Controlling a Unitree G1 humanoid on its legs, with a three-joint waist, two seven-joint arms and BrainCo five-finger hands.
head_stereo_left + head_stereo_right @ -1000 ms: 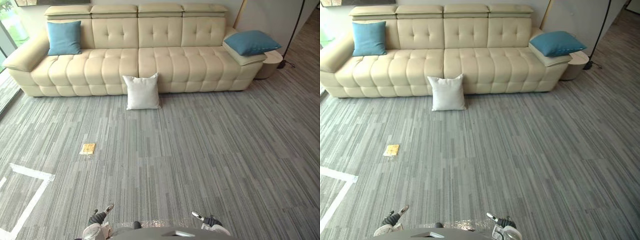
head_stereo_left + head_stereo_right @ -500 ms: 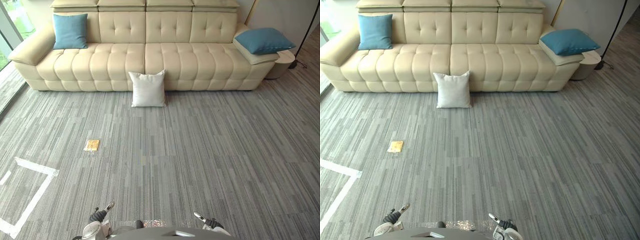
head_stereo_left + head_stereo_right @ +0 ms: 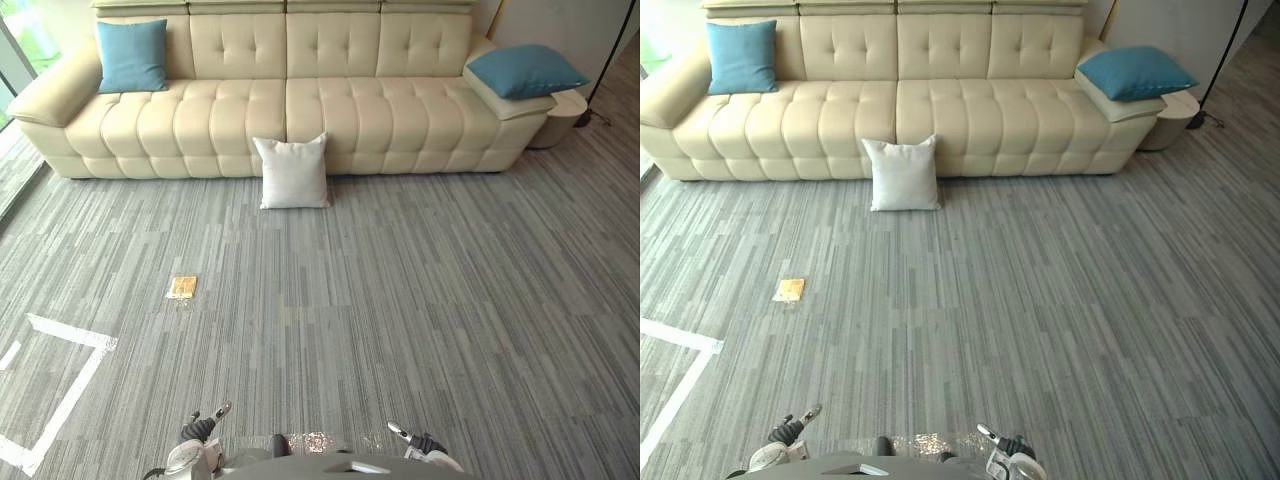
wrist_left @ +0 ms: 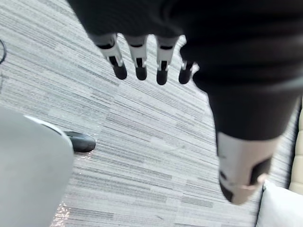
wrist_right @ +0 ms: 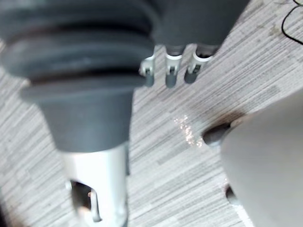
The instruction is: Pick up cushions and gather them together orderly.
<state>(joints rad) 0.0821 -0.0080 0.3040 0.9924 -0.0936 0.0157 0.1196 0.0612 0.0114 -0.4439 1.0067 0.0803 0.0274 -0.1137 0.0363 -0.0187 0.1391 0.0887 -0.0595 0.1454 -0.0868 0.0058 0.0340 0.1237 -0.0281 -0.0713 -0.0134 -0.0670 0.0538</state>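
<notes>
A white cushion (image 3: 293,172) stands on the carpet, leaning against the front of the cream sofa (image 3: 290,110). One blue cushion (image 3: 132,54) leans upright at the sofa's left end. A second blue cushion (image 3: 526,71) lies on the sofa's right arm. My left hand (image 3: 201,430) hangs low at the bottom edge, far from every cushion, fingers (image 4: 138,66) straight and holding nothing. My right hand (image 3: 418,441) hangs likewise at the bottom right, its fingers (image 5: 170,75) relaxed over bare carpet.
A small yellow-brown flat object (image 3: 182,287) lies on the grey striped carpet left of centre. White tape lines (image 3: 70,370) mark the floor at the lower left. A round side table (image 3: 565,118) and a lamp pole (image 3: 607,55) stand right of the sofa.
The whole picture has shifted: the sofa and cushions sit closer and more centred, so the camera has moved. Both hands keep their places at the bottom edge.
</notes>
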